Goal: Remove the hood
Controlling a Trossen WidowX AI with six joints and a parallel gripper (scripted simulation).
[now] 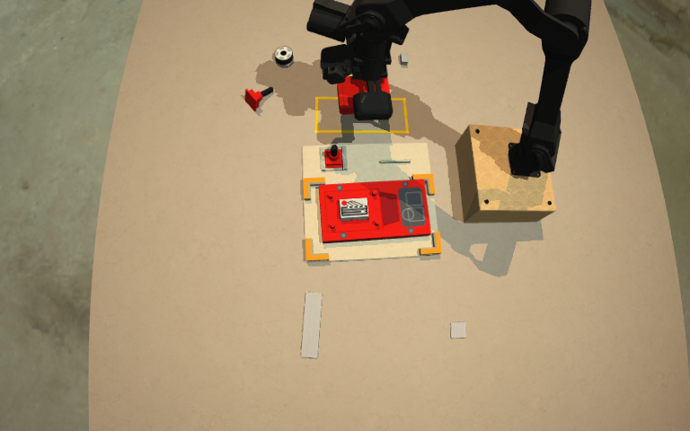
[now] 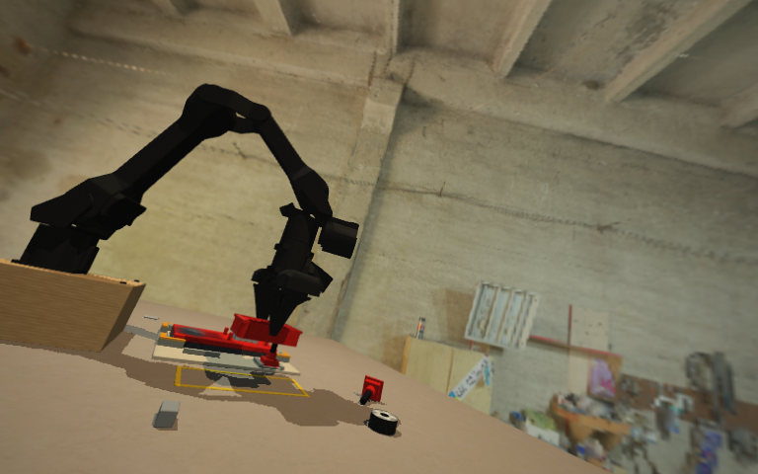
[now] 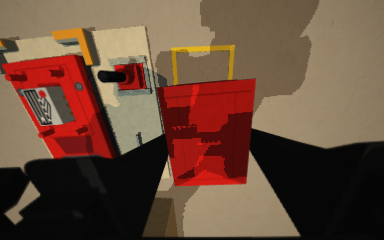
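Note:
The red hood (image 1: 347, 97) (image 2: 246, 327) (image 3: 207, 120) is off the car and held in the air, roughly level. My gripper (image 1: 373, 93) (image 2: 268, 329) (image 3: 206, 134) is shut on its two opposite sides. In the top view the hood overlaps the back line of the yellow marked area (image 1: 315, 114) (image 2: 178, 375) (image 3: 202, 48); the exterior view shows it raised above the table. Part of the outline is hidden behind the hood in the wrist view. The red car body (image 1: 389, 224) (image 3: 92, 110) lies between orange corners with its pegs and clapperboard-patterned block exposed.
The pale board (image 1: 376, 255) is just in front of the marked area, with an upright black-handled red piece (image 1: 333, 158) on it. Another such piece (image 1: 252, 99) (image 2: 372, 386) and a wheel (image 1: 284, 55) (image 2: 383, 421) lie left. A grey block (image 1: 403, 58) (image 2: 167, 414) stands behind.

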